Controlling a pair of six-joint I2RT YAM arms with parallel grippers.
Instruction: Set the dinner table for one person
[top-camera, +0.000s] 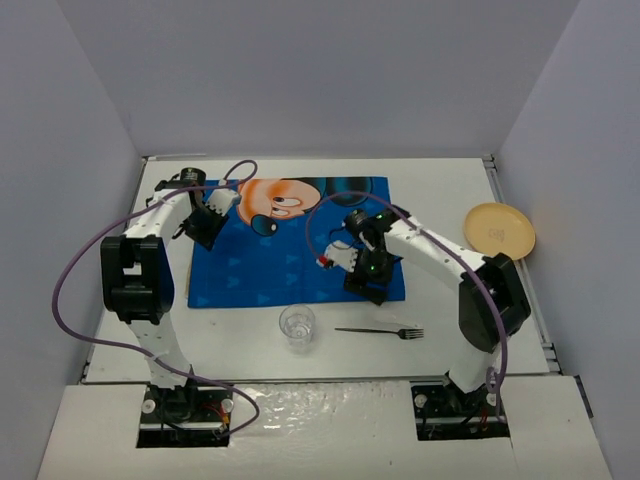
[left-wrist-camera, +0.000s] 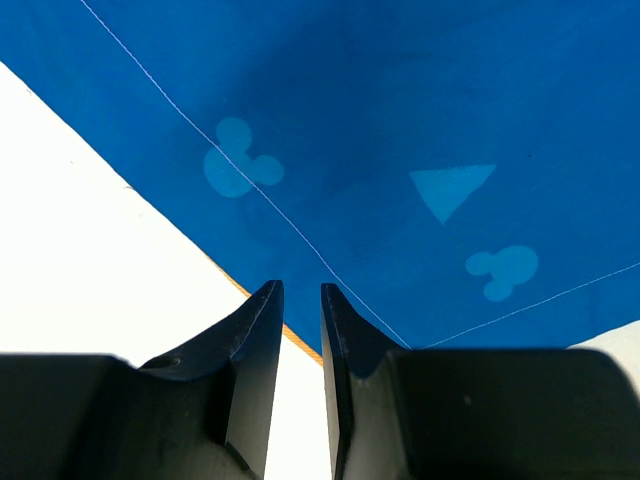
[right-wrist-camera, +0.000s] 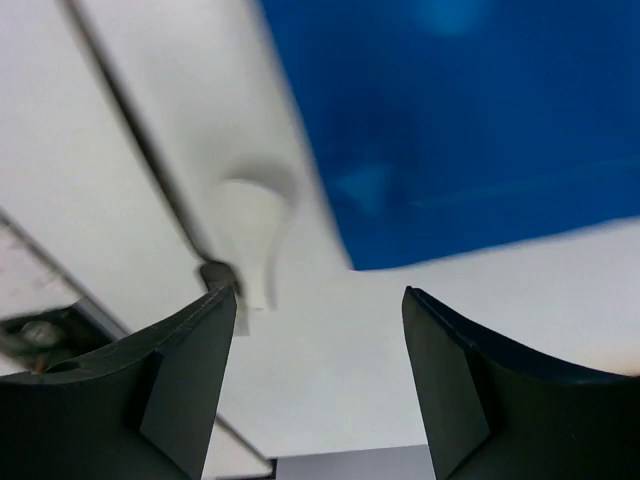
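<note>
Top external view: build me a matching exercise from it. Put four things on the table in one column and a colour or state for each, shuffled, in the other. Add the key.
Things:
1 plate
2 glass
3 fork
4 placemat

Colour or state:
A blue, spread out flat
B pale yellow, round
C clear, standing upright
D lying flat on the table, tines pointing right

Pairs: 1-B, 2-C, 3-D, 4-A

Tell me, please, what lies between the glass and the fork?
Nothing does: in the top external view, the strip of white dinner table between the glass and the fork is bare.
</note>
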